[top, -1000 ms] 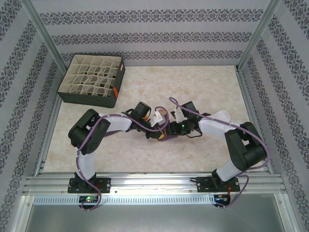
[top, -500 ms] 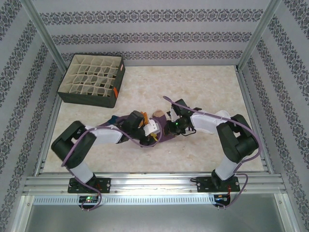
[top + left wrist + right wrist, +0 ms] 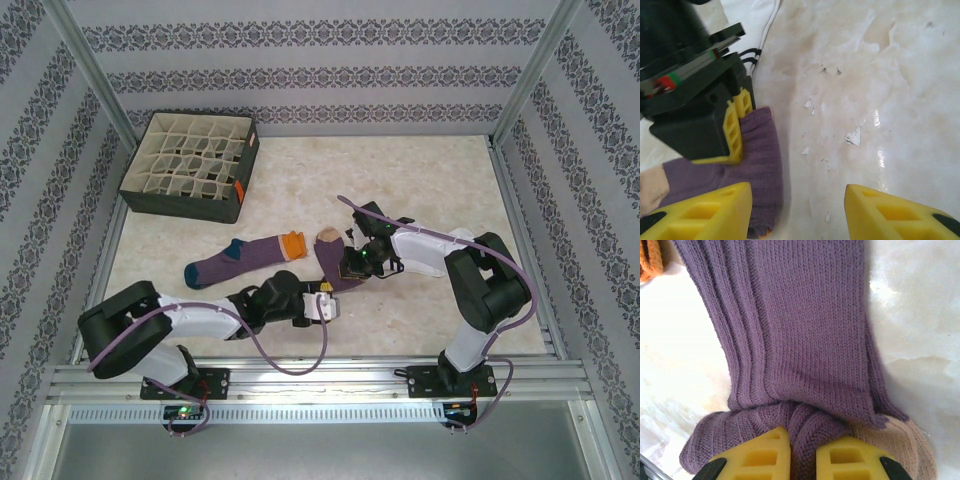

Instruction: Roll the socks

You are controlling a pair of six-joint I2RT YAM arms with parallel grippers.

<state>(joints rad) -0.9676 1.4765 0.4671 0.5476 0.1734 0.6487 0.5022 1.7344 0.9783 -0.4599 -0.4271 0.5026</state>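
Two purple socks lie mid-table. One sock (image 3: 245, 258) lies flat, with teal patches and an orange cuff. The other sock (image 3: 328, 262) has a tan end and runs toward the near edge. My right gripper (image 3: 350, 268) is shut on it. In the right wrist view its yellow fingers (image 3: 752, 456) pinch a raised fold of that purple sock (image 3: 800, 315), with the gripper (image 3: 802, 450) low on the cloth. My left gripper (image 3: 330, 302) is open just near of it. In the left wrist view the gripper (image 3: 797, 202) spans bare table, the sock's edge (image 3: 760, 160) beside its left finger.
A dark box (image 3: 190, 165) with beige grid dividers stands at the far left corner. Patterned walls and metal posts enclose the table. The marble top (image 3: 420, 180) stretches bare at the far right. The orange cuff (image 3: 650, 260) of the flat sock lies close to the held one.
My left gripper let go, opened and drew back toward the near edge, uncovering the flat sock. My right gripper closed on the second sock.
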